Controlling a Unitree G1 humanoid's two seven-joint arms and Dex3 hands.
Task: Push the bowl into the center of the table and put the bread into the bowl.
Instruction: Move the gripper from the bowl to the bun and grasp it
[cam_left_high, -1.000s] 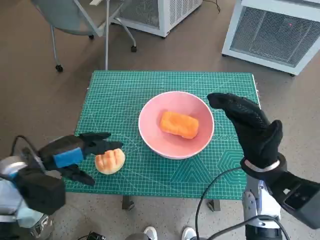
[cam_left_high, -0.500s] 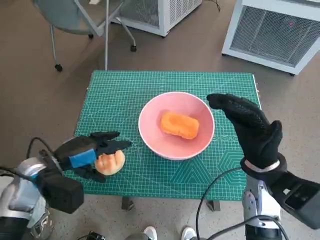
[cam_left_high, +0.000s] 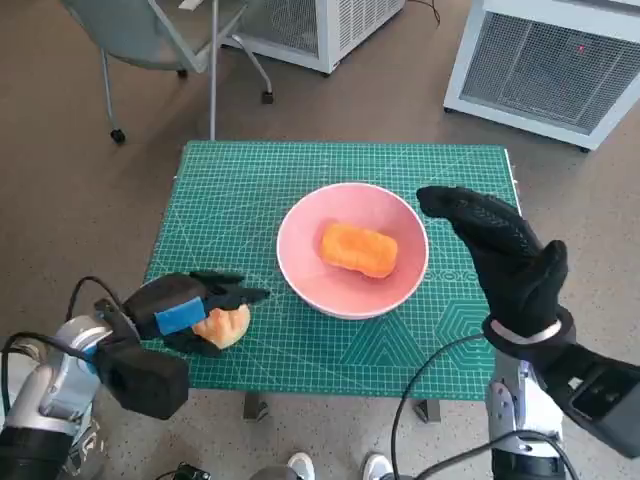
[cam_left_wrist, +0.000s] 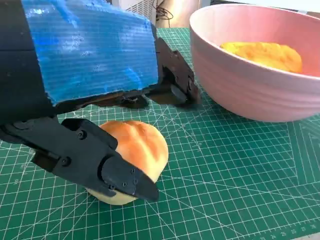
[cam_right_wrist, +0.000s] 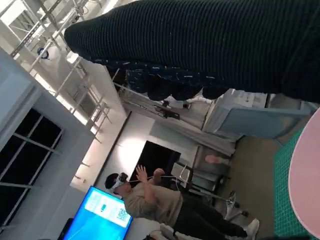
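Within the past second the left hand has moved in over the bun near the table's front left corner. Its fingers now bracket the bread but have not visibly clamped it, so the lift seems yet to begin. The pink bowl sits roughly mid-table, already holding an orange piece. Its near wall is the only hurdle on the bun's short route. The gloved right hand hovers flat and empty over the right edge. A chair stands beyond.
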